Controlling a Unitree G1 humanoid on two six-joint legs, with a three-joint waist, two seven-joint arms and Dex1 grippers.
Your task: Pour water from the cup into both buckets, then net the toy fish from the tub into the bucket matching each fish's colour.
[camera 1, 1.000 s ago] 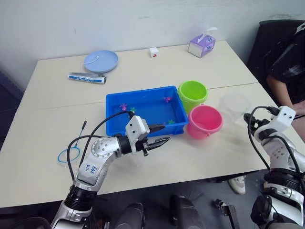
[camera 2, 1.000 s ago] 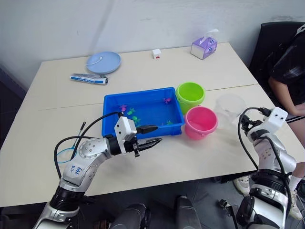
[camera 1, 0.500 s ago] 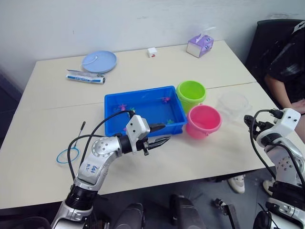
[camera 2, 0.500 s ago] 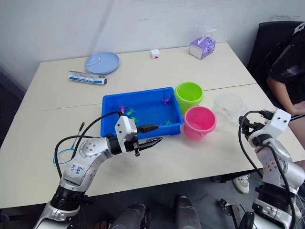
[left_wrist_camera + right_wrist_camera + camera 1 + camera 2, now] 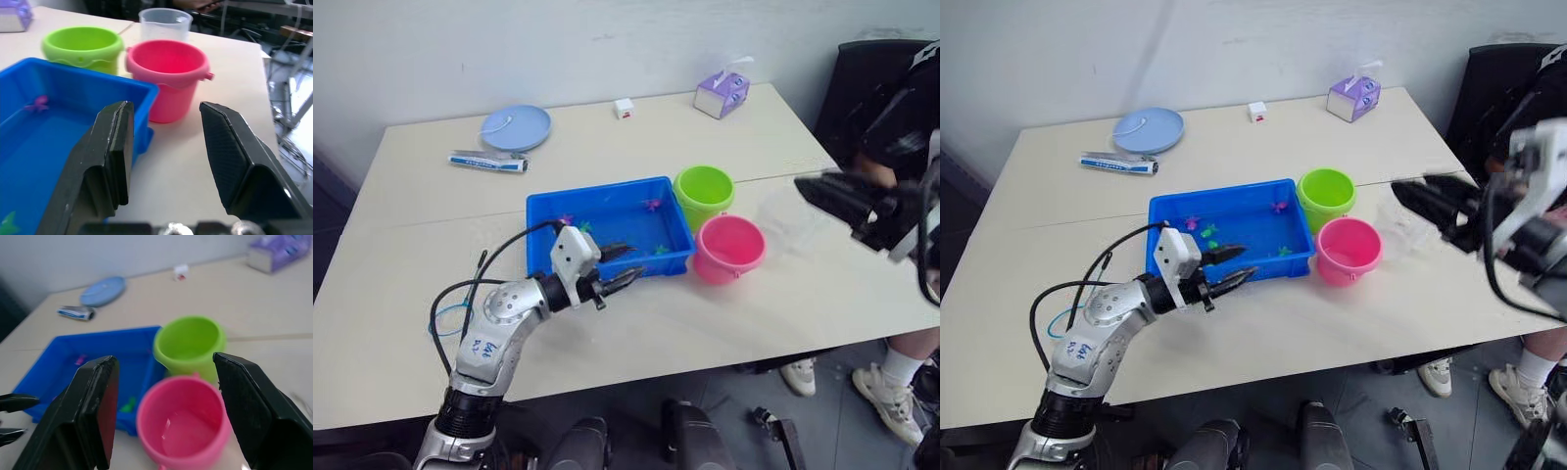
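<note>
The clear cup (image 5: pixel 1408 221) stands untouched near the table's right edge, beside the pink bucket (image 5: pixel 1349 251). The right gripper (image 5: pixel 1427 202) hovers spread above it; the left gripper (image 5: pixel 1226 267) waits spread by the tub (image 5: pixel 1163 227).

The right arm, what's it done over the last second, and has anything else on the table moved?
The right end effector has risen from low at the table's near right edge and now hangs open above the clear cup, holding nothing. The left end effector has shifted slightly to the left, still open and empty. The green bucket, pink bucket, cup, tub and net have stayed put.
</note>
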